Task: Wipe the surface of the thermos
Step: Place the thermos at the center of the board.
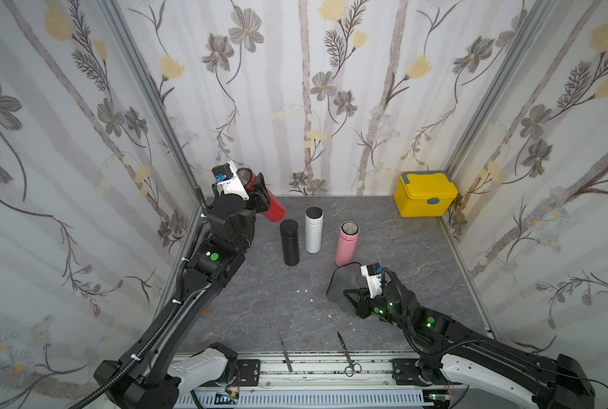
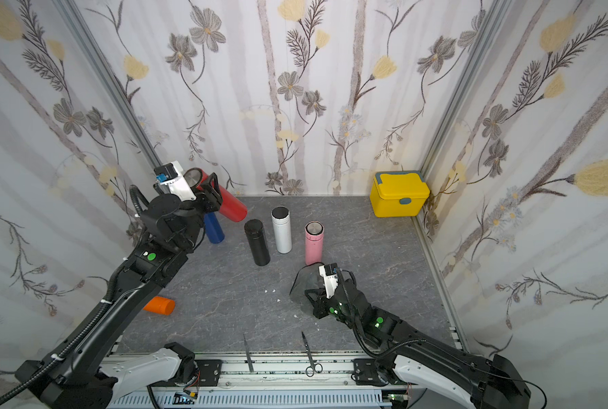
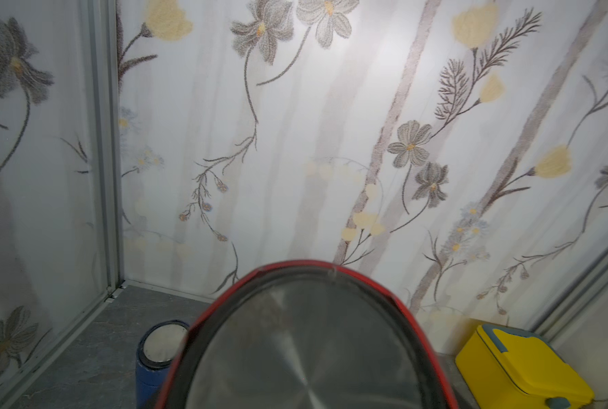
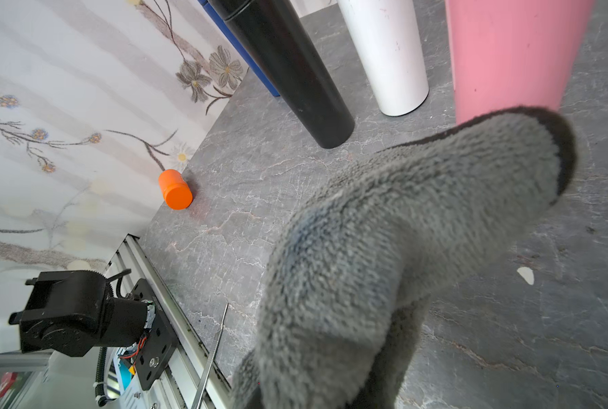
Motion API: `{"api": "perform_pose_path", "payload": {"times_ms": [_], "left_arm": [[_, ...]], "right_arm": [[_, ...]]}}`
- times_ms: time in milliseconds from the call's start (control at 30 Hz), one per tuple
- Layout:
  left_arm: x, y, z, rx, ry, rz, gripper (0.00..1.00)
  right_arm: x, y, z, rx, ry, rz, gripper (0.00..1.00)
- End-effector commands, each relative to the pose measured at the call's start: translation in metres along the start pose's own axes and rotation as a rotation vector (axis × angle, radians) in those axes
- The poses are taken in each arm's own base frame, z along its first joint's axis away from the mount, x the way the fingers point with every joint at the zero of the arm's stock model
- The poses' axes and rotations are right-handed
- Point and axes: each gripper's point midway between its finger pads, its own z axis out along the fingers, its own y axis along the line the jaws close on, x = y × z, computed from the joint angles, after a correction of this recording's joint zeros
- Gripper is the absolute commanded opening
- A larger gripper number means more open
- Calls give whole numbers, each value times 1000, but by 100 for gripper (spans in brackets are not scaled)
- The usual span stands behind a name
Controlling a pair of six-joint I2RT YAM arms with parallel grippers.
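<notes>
**Thermos** (image 1: 273, 209): red cyl. body, one end steel-faced.
- State: held clear of the worktop (image 1: 384, 248) by the left end effector (image 1: 261, 194), clamped across the body.
- Pose: tilted. Steel end is up, twd. rear-left corner; opp. end is down, twd. centre.
- Left wrist view: steel face with red rim fills the lower frame.

**Cloth** (image 1: 341, 283): grey, fluffy pile, dark edge trim.
- State: pinched in the right end effector (image 1: 348, 295), bunched, folds hanging.
- Loc.: front-right of centre.
- Contact w/ worktop: cannot tell.

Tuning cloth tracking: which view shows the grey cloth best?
Right wrist: the grey cloth fills much of the frame, pile sharp. Both top views show it small, partly hidden behind the right gripper. Left wrist misses it entirely.
</notes>
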Motion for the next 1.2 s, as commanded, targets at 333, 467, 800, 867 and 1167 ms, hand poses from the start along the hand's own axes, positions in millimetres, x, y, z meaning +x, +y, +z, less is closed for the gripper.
{"api": "perform_pose_path", "payload": {"times_ms": [333, 467, 800, 867, 1167], "left_arm": [[54, 22, 109, -38, 49, 95, 0], [88, 21, 133, -17, 93, 106, 0], [172, 33, 173, -54, 192, 137, 0], [182, 38, 176, -70, 204, 150, 0], [215, 52, 170, -112, 243, 179, 0]], "right_arm": [[-25, 3, -2, -20, -62, 20, 0], [-30, 1, -2, -6, -71, 25, 0], [-37, -4, -3, 17, -87, 35, 0], [-37, -4, -5, 19, -89, 34, 0], [-36, -8, -8, 23, -98, 45, 0]]}}
